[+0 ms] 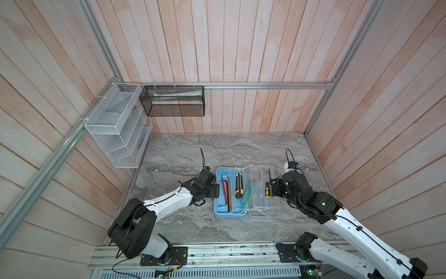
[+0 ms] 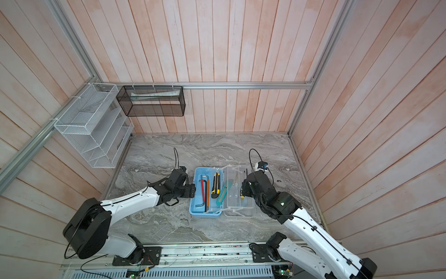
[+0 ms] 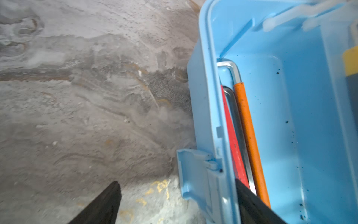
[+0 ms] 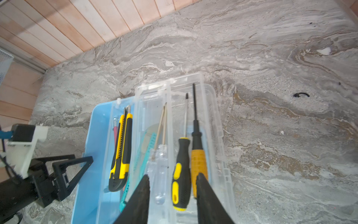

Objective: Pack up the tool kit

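Left wrist view: found left gripper (image 3: pixel 176 181) spread astride blue box (image 3: pixel 205 106) wall, hex keys (image 3: pixel 249 131) partly hidden behind one finger; right wrist view: saw right gripper (image 4: pixel 173 174) parted over screwdrivers (image 4: pixel 182 151), one handle half hidden.

One blue box (image 1: pixel 229 215), two utility knives (image 1: pixel 239 186), four screwdrivers (image 4: pixel 181 174), two wall baskets (image 1: pixel 173 106), two robot arms (image 1: pixel 166 203).

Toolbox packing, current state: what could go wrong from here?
1. The left gripper straddles the wall of the box beside the latch. Closing or pulling there could drag or tip the box.
2. The right gripper is well above the clear screwdriver and the black-and-yellow screwdriver. It may pinch both or knock one askew.
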`<act>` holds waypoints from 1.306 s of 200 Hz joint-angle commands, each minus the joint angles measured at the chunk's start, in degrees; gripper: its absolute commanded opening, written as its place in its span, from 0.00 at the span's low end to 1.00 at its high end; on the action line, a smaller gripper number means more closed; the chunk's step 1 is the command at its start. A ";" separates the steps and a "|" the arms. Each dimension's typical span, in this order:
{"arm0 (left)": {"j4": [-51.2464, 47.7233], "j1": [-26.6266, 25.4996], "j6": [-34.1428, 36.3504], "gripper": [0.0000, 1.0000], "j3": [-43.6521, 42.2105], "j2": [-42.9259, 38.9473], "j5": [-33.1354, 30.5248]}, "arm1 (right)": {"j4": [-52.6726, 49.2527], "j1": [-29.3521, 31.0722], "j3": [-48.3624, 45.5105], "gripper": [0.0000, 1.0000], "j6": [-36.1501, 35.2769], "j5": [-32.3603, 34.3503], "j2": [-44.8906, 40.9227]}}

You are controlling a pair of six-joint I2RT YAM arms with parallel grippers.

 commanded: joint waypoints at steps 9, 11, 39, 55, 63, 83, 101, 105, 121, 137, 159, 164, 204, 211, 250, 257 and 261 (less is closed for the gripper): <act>-1.14 0.98 1.65 0.89 0.52 -6.01 -1.91 | 1.41 -5.24 -0.84 0.36 -3.61 -2.59 -2.33; -1.10 1.04 1.84 0.89 0.69 -6.35 -1.85 | 1.64 -5.82 -0.99 0.36 -3.78 -3.01 -2.48; -1.89 2.89 2.98 0.89 2.62 -10.60 -2.68 | 6.81 -15.27 -6.18 0.20 -5.24 -13.92 -2.81; -0.66 5.16 3.03 0.83 1.35 -12.41 -2.67 | 9.42 -18.35 -9.67 0.18 -5.00 -15.10 -3.46; 1.26 6.93 2.81 0.75 0.05 -12.92 -1.40 | 10.49 -20.19 -11.29 0.13 -5.02 -15.45 -3.49; 6.19 11.33 2.15 0.48 -2.17 -11.57 5.01 | 13.58 -26.27 -14.82 0.04 -6.05 -20.12 -1.11; 8.94 11.80 2.91 0.25 -3.03 -8.37 8.49 | 17.48 -31.11 -17.90 0.00 -6.33 -25.88 2.01; 9.55 11.79 3.11 0.19 -3.28 -7.57 9.58 | 18.26 -31.70 -18.46 0.00 -6.41 -26.58 2.58; 11.32 11.76 3.60 0.00 -3.80 -4.75 13.22 | 21.40 -32.06 -20.89 0.00 -5.95 -27.11 4.12; 13.96 11.73 4.36 0.00 -5.18 -3.65 17.28 | 25.24 -32.47 -23.00 0.00 -5.72 -28.64 5.97; 18.92 11.69 3.92 0.00 -8.42 -4.10 20.21 | 29.14 -33.52 -24.62 0.00 -7.02 -31.03 9.60; 19.93 11.72 3.88 0.00 -9.28 -4.22 20.94 | 29.91 -33.92 -24.77 0.00 -7.36 -31.45 10.41; 22.33 11.73 4.58 0.00 -11.81 -3.81 22.17 | 35.20 -36.29 -26.07 0.00 -8.05 -37.04 14.32; 23.64 11.72 4.51 0.00 -12.20 -3.80 23.15 | 36.52 -36.53 -26.50 0.00 -7.97 -37.84 15.26; 27.68 11.55 5.01 0.00 -13.70 -4.23 25.28 | 41.18 -37.69 -26.98 0.00 -8.88 -44.30 21.07; 27.92 11.55 5.17 0.00 -13.81 -4.39 25.52 | 41.79 -37.74 -26.70 0.00 -9.11 -45.29 22.16; 28.12 11.55 5.26 0.00 -13.82 -4.33 25.78 | 42.15 -37.78 -26.53 0.00 -9.26 -45.95 22.69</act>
